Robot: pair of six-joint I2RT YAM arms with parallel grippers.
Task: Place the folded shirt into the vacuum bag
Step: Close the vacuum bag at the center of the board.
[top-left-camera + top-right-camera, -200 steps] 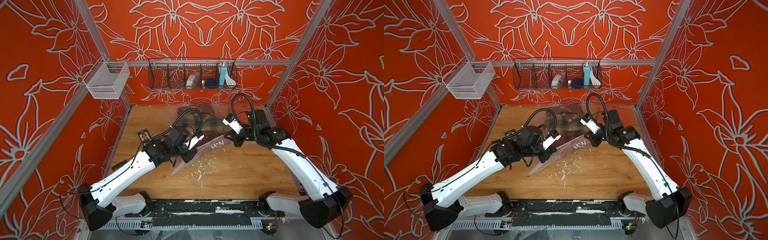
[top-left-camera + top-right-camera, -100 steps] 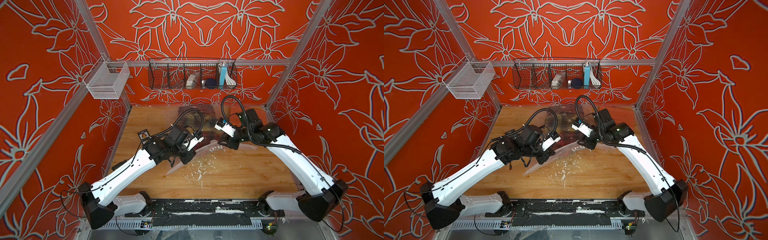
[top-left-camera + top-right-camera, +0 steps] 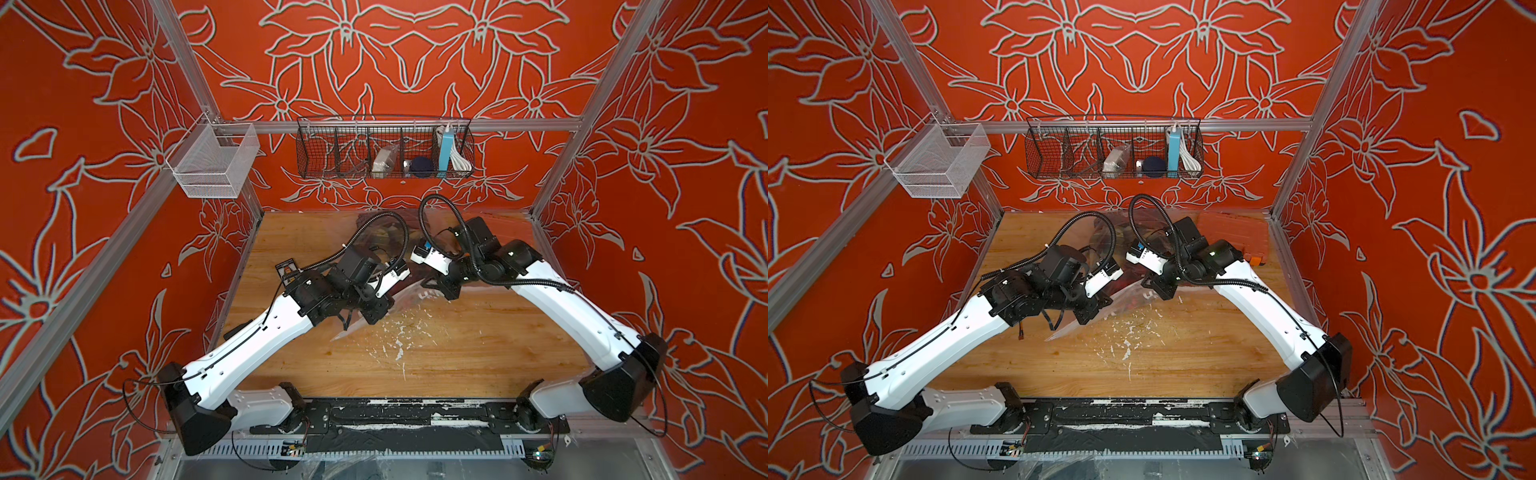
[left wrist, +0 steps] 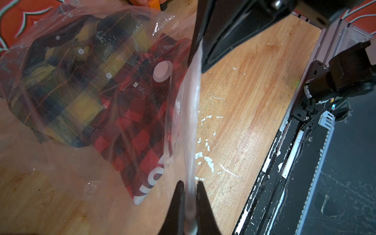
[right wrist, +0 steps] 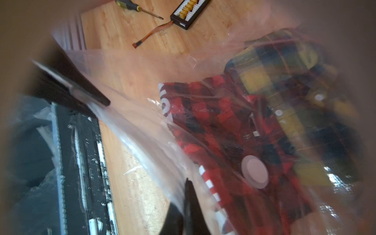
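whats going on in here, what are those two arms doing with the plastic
Both arms hold the vacuum bag by one edge: the left gripper and right gripper have their jaws shut on the plastic, lifting it off the wooden table. A red plaid shirt and a yellow plaid shirt show through the clear film, apparently already inside.

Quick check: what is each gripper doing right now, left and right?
left gripper: closed, pinching the edge of the vacuum bag.
right gripper: closed, pinching the same bag edge.
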